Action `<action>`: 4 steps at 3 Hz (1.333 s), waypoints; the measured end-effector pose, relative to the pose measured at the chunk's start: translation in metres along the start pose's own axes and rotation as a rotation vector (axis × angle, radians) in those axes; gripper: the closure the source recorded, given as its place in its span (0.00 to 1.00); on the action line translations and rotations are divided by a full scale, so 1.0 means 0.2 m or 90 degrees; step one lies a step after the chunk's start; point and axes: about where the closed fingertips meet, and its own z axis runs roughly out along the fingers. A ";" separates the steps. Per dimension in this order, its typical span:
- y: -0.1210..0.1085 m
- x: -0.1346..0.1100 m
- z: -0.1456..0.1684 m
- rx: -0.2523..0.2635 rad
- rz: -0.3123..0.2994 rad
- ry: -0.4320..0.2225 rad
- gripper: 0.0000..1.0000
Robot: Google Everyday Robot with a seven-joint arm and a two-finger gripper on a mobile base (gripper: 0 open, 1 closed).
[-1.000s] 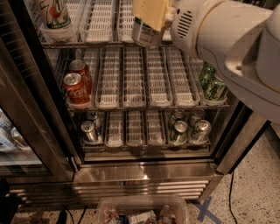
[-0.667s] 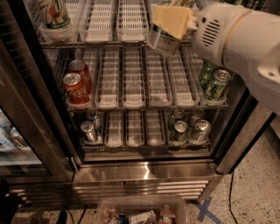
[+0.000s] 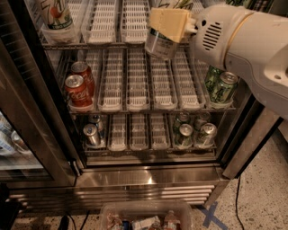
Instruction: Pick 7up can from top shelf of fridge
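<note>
My gripper (image 3: 165, 28), with pale yellow fingers (image 3: 168, 22) on a white arm coming in from the right, is shut on a pale 7up can (image 3: 158, 46). The can is tilted with its silver base towards the camera, held in front of the top shelf (image 3: 105, 24) of the fridge (image 3: 148, 179). A second 7up can (image 3: 56, 13) with green lettering and a red dot stands at the left end of the top shelf.
Two red Coca-Cola cans (image 3: 78, 87) stand on the left of the middle rack, and dark green cans (image 3: 220, 85) on its right. Several silver-topped cans (image 3: 193, 132) sit on the bottom rack. A dark door frame (image 3: 36, 112) is at left. A clear bin (image 3: 144, 215) lies on the floor.
The gripper with the can has moved right and slightly down from its place a second ago, then eased back a little to the left. The can stays in its grip.
</note>
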 end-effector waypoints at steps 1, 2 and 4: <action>0.05 0.09 -0.03 -0.018 0.009 0.037 1.00; 0.11 0.27 -0.14 -0.048 0.082 0.101 1.00; 0.15 0.38 -0.22 -0.067 0.136 0.141 1.00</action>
